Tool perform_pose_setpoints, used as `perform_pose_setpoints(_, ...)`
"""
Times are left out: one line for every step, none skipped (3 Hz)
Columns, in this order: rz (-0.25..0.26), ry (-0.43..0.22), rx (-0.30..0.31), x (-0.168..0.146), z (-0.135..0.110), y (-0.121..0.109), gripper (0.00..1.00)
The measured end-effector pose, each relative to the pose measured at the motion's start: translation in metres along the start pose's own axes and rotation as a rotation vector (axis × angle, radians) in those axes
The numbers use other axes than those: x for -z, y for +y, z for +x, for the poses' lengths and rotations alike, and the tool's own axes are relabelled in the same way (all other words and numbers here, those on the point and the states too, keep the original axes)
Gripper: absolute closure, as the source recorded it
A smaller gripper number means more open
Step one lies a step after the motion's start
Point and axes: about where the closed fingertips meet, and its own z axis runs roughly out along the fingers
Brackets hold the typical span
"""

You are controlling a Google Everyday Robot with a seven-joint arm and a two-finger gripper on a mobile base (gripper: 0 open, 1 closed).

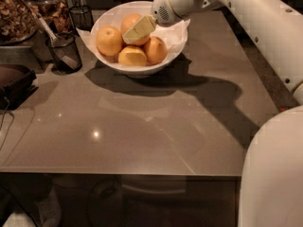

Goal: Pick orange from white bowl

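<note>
Presently the gripper (136, 31) hangs just above the fruits in the white bowl (142, 71), partly hiding the orange (129, 21), which rests at the bowl's rear among three other fruits (109, 40). Whether it is spread or holding anything, I cannot tell.

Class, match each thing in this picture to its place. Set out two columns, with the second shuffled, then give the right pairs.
Things
1. pale gripper
2. large pinkish-orange round orange
3. small deep-orange fruit
4. black mesh cup

Places
A. on the grey table, left of the wide glossy white bowl in the picture
B. at the back of the bowl, partly behind the gripper
C. just above the fruits in the bowl
D. at the bowl's right side

Pairs: 1-C, 2-B, 3-D, 4-A
</note>
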Motion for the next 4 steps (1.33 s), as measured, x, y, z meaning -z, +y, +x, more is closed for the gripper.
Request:
perform_pose_setpoints(-0.010,0.009,-0.004,-0.006,0.000,0.000,0.19)
perform_pose_setpoints(-0.027,0.013,-0.013,-0.011,0.002,0.002,0.19)
perform_pose_setpoints(-0.053,0.015,-0.023,-0.017,0.004,0.006,0.19)
perform_pose_setpoints(-0.066,0.018,-0.026,-0.020,0.004,0.008,0.18)
